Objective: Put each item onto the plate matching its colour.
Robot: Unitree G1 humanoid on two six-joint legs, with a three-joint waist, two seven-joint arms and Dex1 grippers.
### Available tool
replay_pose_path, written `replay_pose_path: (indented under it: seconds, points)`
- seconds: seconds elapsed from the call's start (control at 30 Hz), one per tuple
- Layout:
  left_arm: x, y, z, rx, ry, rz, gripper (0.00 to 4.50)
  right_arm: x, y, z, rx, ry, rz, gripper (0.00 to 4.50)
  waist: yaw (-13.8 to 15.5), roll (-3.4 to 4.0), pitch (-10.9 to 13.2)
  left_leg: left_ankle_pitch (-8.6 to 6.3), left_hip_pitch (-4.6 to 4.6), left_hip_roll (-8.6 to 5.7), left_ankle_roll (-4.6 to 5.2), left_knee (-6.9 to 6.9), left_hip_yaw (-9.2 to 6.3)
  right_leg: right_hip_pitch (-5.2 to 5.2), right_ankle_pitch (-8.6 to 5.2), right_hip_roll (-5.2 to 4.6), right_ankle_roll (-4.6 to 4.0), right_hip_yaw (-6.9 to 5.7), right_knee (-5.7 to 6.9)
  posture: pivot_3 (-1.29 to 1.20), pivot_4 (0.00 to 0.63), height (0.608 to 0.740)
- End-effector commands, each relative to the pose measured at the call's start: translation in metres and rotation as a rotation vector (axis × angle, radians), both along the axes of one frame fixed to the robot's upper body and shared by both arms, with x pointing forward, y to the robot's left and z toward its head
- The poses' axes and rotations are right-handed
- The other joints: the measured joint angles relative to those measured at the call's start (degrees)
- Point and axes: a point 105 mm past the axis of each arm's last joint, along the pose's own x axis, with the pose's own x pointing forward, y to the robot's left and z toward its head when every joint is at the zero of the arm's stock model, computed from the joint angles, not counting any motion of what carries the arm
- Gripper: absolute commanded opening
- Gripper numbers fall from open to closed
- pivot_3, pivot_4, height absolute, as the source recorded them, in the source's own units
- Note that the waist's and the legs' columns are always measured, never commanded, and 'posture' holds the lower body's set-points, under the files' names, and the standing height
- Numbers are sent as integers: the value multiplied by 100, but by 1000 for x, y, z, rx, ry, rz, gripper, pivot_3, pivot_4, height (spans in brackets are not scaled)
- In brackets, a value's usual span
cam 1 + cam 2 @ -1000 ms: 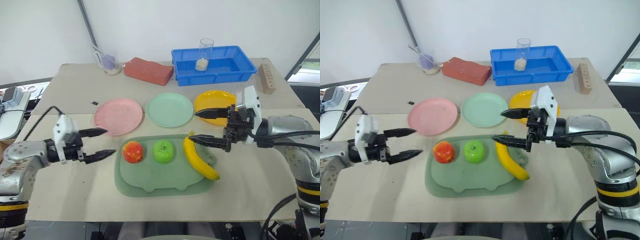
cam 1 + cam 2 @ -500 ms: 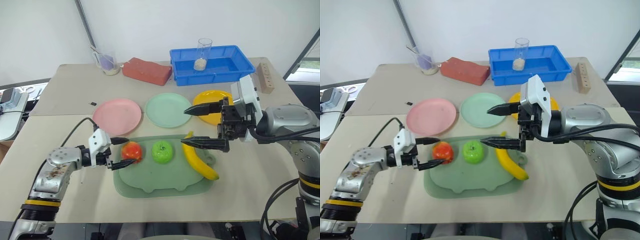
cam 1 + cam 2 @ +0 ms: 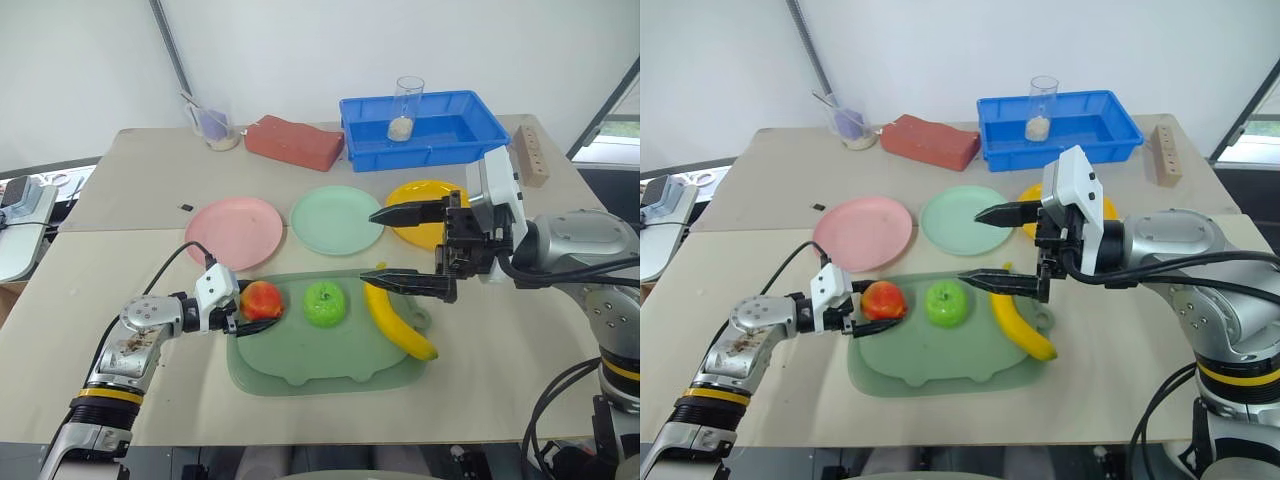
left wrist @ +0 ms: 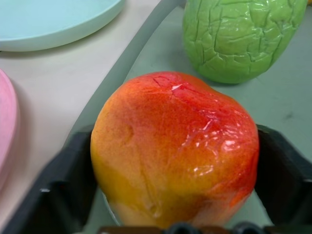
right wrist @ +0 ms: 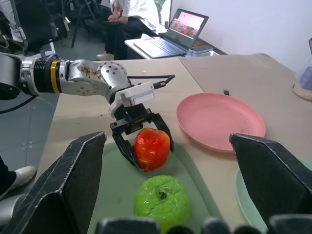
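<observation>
Left gripper now around red-orange apple.

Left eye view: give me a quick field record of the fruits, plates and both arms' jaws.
red apple: on the green tray, between the left gripper's jaws, which are shut on it
green apple: on tray, untouched
banana: along the tray's right edge
right gripper: jaws open, holding nothing, above the banana
pink plate, mint plate, yellow plate: all bare
</observation>
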Motion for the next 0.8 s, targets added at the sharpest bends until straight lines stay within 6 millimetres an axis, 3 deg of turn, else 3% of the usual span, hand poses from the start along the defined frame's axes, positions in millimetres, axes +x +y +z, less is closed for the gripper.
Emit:
replay_pose_path:
  seconds: [0.03, 0.2, 0.3, 0.4, 0.57, 0.67, 0.8]
  points:
    - [4, -2, 11, -28, -28, -10, 3375, -5, 1, 9, 13, -39, 0, 4500, 0, 0, 0, 0, 0, 0, 0, 0, 0, 0, 0, 0, 0, 0, 0, 0, 150, 740]
    - [-1, -4, 24, -98, -11, -26, 3375, -4, 2, 7, 17, -36, -3, 4500, -1, -1, 0, 0, 0, 0, 0, 0, 0, 0, 0, 0, 0, 0, 0, 0, 150, 740]
    - [-2, 0, 46, -173, -6, 7, 3375, -3, 3, 8, 25, -41, -13, 4500, -5, -1, 1, 0, -1, 1, 0, 0, 0, 0, 0, 0, 0, 0, 0, 0, 150, 740]
    - [17, 15, 74, -234, -75, 156, 3375, 0, 6, 17, 72, -45, -30, 4500, -5, -4, 3, 0, 1, 4, 0, -1, 0, 0, 0, 1, 0, -1, 3, 0, 150, 740]
    - [75, 48, 105, -297, -255, 524, 3375, 15, 22, 22, 87, -89, -97, 4500, 12, -6, 2, 1, -2, 3, 2, -1, -1, 2, 6, 6, 10, -4, 4, 0, 150, 740]
    - [97, 53, 102, -262, -295, 656, 3375, 24, 31, 21, 73, -122, -145, 4500, 7, 3, -11, 3, 0, -2, 2, 7, -1, 11, 16, 6, 30, 2, -1, 0, 150, 740]
    - [118, 53, 81, -227, -258, 784, 3375, 31, 44, 23, 97, -132, -175, 4500, 7, 15, -20, 49, -1, 0, 62, 1, -1, 8, 41, 14, 73, 4, 3, 0, 150, 740]
